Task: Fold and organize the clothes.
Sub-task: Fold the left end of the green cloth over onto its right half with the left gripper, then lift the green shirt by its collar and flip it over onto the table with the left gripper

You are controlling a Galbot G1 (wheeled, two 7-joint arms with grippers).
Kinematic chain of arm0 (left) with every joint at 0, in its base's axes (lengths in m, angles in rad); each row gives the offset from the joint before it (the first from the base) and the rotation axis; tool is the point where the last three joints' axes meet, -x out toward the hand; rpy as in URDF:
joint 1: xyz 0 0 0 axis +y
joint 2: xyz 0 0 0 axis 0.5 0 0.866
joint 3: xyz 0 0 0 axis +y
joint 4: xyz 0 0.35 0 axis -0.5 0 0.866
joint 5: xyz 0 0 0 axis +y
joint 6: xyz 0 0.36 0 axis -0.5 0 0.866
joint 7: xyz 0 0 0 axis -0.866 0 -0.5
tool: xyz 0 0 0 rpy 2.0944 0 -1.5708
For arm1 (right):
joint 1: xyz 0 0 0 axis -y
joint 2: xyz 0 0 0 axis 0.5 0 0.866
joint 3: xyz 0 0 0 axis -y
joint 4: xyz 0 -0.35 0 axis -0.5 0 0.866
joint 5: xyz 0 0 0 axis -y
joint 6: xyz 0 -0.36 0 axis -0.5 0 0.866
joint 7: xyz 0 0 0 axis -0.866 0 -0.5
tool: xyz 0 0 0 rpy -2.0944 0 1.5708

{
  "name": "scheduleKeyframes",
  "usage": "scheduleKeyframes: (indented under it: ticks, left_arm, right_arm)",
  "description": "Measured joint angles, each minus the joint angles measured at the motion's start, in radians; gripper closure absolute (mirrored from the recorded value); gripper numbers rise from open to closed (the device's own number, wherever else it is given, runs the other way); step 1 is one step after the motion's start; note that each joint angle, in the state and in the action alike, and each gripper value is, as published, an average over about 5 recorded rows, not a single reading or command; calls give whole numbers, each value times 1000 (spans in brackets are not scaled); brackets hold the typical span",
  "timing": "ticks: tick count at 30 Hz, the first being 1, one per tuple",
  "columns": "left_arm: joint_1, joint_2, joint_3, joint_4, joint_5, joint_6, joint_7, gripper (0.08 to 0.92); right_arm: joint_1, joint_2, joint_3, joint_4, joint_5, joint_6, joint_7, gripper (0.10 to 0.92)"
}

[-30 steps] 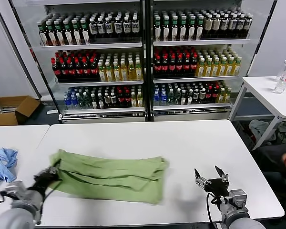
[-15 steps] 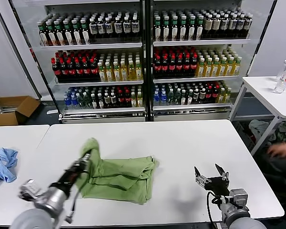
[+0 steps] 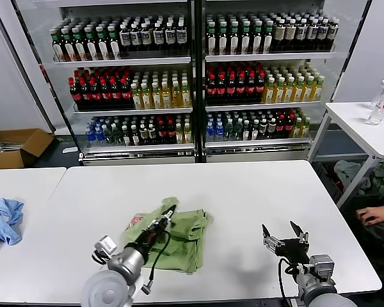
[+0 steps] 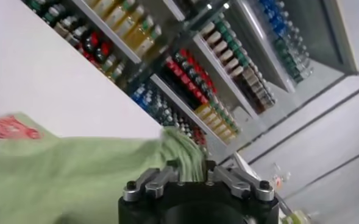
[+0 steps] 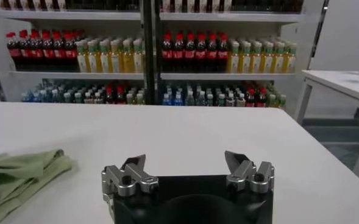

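Note:
The clothes point(image 3: 185, 233), a pale green T-shirt, lie folded over themselves in a compact bundle on the white table point(image 3: 243, 192), with a pink-and-white print patch point(image 3: 136, 220) showing on the left part. My left gripper point(image 3: 168, 213) is held up over the bundle near its middle. In the left wrist view a gathered ridge of the clothes point(image 4: 75, 170) runs up into the left gripper point(image 4: 188, 167), and the print patch point(image 4: 8, 128) shows beyond it. My right gripper point(image 3: 284, 231) stands open over bare table to the right, holding nothing. The right wrist view shows the right gripper point(image 5: 185, 161) and the clothes point(image 5: 14, 173) well off to one side.
A light blue garment point(image 3: 1, 217) lies on the neighbouring table at far left. Drink-bottle shelves point(image 3: 192, 77) stand behind the table. A small side table point(image 3: 365, 125) with bottles is at the right, and a person's hand point(image 3: 371, 214) shows beyond the table's right edge.
My left gripper carried the shirt's left end up and over to the right, so the long spread shirt became a short bundle with the print patch showing. The right arm stayed put.

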Motion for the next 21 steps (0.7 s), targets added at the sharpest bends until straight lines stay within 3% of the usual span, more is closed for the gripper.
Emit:
scheduleKeyframes:
  ticks: [8,15,21]
  left_arm:
    - [68,3,-3,-50,109,-23,2,430]
    - [97,47,-100,11,224,-40,-23,230]
    - [87,81,-143,101,318,-38,-33,178]
  right_arm:
    - [8,7,-10,-6,-2,-5,1,203]
    - [2,23,-17,-7,-14,-2,0,203]
    - [-8,26,-15,-1,-18,1,-1,203]
